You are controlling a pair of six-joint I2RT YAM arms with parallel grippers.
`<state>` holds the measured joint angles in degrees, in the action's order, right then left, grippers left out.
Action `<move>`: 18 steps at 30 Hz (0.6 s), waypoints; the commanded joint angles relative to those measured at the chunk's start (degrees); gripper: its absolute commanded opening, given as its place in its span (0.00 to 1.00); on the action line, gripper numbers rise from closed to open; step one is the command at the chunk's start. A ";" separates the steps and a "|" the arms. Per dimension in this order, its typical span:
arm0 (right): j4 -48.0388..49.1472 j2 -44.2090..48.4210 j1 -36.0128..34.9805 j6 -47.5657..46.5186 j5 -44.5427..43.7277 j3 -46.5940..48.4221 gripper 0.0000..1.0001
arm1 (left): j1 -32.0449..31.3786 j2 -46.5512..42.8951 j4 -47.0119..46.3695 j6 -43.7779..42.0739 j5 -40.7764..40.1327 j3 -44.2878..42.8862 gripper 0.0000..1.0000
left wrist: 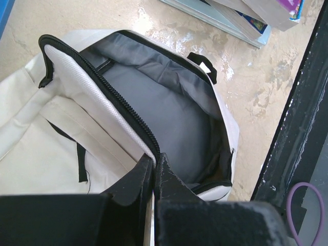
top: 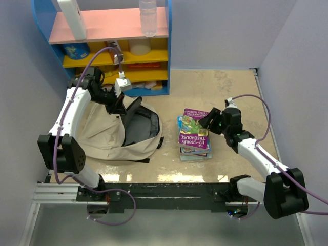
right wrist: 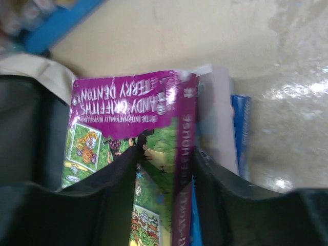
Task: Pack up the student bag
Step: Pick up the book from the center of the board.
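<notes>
Evidently we hold the beige student bag [top: 105, 134], lying just left of the book stack [top: 197, 154], propped wide. Our left gripper [left wrist: 154, 166] is pinched on its zippered rim, so the dark lining gapes toward the books. Our right gripper [right wrist: 168, 154], fingers apart, straddles the stack's purple top book [right wrist: 128, 102], seemingly readying a grasp.

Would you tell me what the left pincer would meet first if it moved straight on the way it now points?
The left pincer, shut on the zipper edge of the bag, points into the open mouth, so it would probably meet the grey lining inside first; how far that lies is unclear.
</notes>
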<state>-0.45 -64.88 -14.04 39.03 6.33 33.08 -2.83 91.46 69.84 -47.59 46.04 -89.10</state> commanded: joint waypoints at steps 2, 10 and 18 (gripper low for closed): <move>0.63 0.63 0.33 0.62 0.45 0.23 0.29 | -0.42 -3.39 -1.99 -0.75 2.74 1.38 0.00; -9.99 8.19 0.68 -3.16 -10.09 4.18 0.15 | -0.42 -3.66 -2.52 -1.10 3.88 2.53 0.00; -14.23 9.08 0.95 -3.61 -15.39 4.63 0.31 | -0.42 -3.57 -2.70 -1.10 4.32 2.70 0.00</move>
<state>-11.79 -54.08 -13.45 37.26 -4.73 36.14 -2.83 90.24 68.20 -47.62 46.81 -86.32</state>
